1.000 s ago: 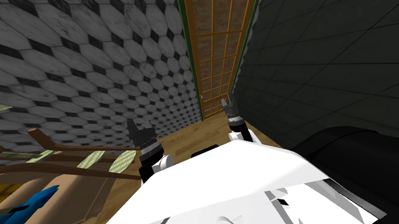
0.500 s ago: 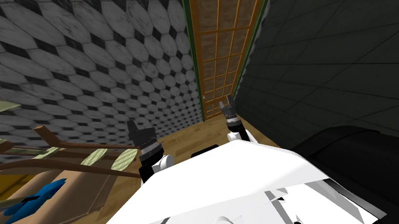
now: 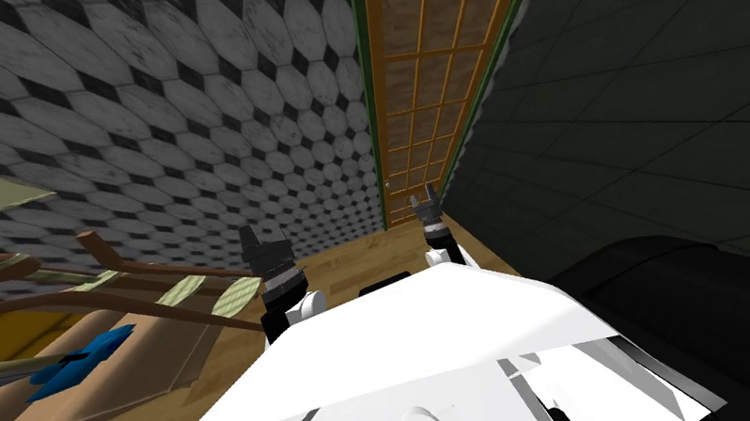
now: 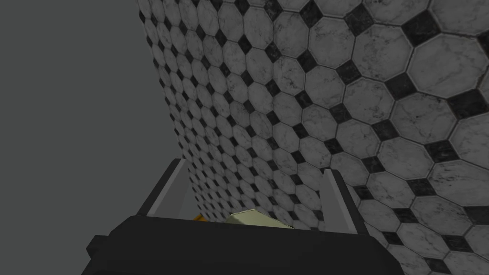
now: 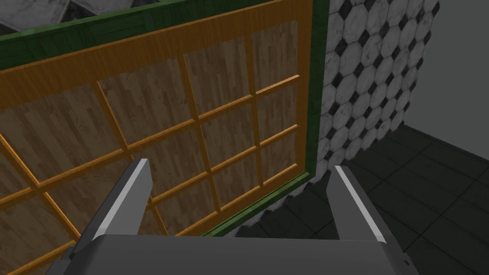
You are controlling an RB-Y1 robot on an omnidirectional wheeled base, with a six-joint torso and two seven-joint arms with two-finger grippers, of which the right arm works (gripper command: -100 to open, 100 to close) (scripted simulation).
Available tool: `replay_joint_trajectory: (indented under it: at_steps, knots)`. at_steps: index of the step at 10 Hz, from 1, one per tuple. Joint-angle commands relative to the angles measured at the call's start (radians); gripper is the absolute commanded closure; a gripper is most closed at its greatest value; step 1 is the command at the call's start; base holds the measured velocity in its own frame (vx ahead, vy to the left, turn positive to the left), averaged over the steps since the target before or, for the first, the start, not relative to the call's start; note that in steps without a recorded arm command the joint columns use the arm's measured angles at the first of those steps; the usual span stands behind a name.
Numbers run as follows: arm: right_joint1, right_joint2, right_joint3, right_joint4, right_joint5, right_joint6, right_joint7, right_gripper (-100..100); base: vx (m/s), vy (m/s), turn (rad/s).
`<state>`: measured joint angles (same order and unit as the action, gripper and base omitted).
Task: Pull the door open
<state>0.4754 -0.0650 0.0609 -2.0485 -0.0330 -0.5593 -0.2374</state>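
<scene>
Right wrist view: right hand (image 5: 239, 164) spread apart, facing orange grid-paned door (image 5: 153, 110) in green frame (image 5: 319, 95), not touching; left hand (image 4: 254, 167) likewise spread apart.

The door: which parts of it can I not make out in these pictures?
- Handle: head view, a tiny speck on the door; shape too small to tell.
- Door's top: head view, one corner cut off by the upper edge.
- Some panes: right wrist view, partly behind the right hand.
</scene>
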Motion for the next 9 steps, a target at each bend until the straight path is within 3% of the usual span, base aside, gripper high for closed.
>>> replay_joint_trajectory:
  at_steps: [1,9]
  knots:
    - [-0.013,-0.002,0.007,0.042,-0.026,-0.014,-0.032,-100,0.081,-0.044,0.129]
    - [-0.082,-0.029,0.030,0.272,-0.184,-0.083,-0.221,-100,0.091,-0.057,0.121]
